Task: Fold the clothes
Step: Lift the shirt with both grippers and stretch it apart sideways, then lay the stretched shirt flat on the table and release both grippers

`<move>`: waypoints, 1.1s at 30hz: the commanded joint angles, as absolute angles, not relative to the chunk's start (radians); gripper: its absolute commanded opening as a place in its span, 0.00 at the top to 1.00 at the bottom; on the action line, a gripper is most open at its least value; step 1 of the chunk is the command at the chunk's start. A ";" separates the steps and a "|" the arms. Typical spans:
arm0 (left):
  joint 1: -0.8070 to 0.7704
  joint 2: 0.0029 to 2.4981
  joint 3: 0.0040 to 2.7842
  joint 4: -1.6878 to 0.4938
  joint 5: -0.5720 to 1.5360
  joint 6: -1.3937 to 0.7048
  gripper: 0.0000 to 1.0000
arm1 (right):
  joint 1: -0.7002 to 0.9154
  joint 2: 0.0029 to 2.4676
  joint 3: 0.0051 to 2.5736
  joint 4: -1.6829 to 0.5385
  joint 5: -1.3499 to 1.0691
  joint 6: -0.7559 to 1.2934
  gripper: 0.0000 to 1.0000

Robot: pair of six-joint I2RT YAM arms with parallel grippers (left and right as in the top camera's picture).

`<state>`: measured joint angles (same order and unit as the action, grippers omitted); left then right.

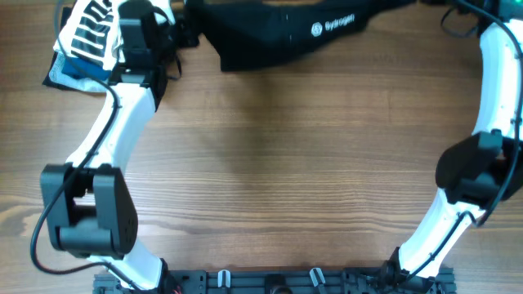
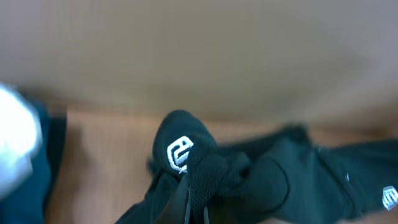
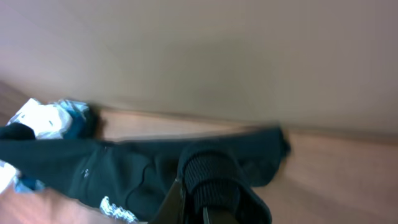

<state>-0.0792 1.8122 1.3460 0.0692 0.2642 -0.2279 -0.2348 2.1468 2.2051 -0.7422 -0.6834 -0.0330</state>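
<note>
- Currently the black garment (image 1: pixel 278 37) hangs stretched in a long band between the grippers, above the worktop (image 1: pixel 270 163). It starts just beside the striped stack (image 1: pixel 82 37) and runs straight away from it, and that line is its long axis.
- Its printed logo (image 1: pixel 337 27) faces up, on the half of the band farther from the stack.
- At the end nearest the stack is the left gripper (image 2: pixel 196 202), jaws together and clamped on a wad of black fabric. A small logo patch (image 2: pixel 180 152) sits just past its fingertips.
- At the end farthest from the stack is the right gripper (image 3: pixel 198 208), jaws together and clamped on a ribbed cuff (image 3: pixel 208 177), likely a sleeve end. The overhead view cuts this gripper off at the frame edge.
- Each arm has one end: the left arm is nearer anything by the stack, the right arm nearer the far end. The middle of the band is lifted off the wood.
- Judgement: the next move turns on that axis. Both ends need to travel together, square to the axis, onto the bare wood so the garment spreads flat before any fold.
- Risk, judged: the left end is so close to the stack that a drag could snag the striped pile.
- Containers: none in view. The stack sits loose on the worktop.
</note>
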 commanded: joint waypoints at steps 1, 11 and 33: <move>-0.078 1.803 1.357 -0.023 0.281 -0.240 0.96 | -0.248 2.148 2.217 -0.802 -0.619 -0.093 0.96; -0.087 1.767 1.357 -0.331 0.411 -0.240 0.96 | -0.310 2.139 2.217 -1.242 -0.628 -0.189 0.96; -0.144 1.764 1.324 -1.048 0.332 -0.244 0.96 | -0.323 2.140 1.879 -1.526 -0.226 -0.101 0.96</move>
<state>-0.1345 1.7878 1.3472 -1.0210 0.3523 -0.2352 -0.3218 2.1601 1.9400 -1.5398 -0.3355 -0.1524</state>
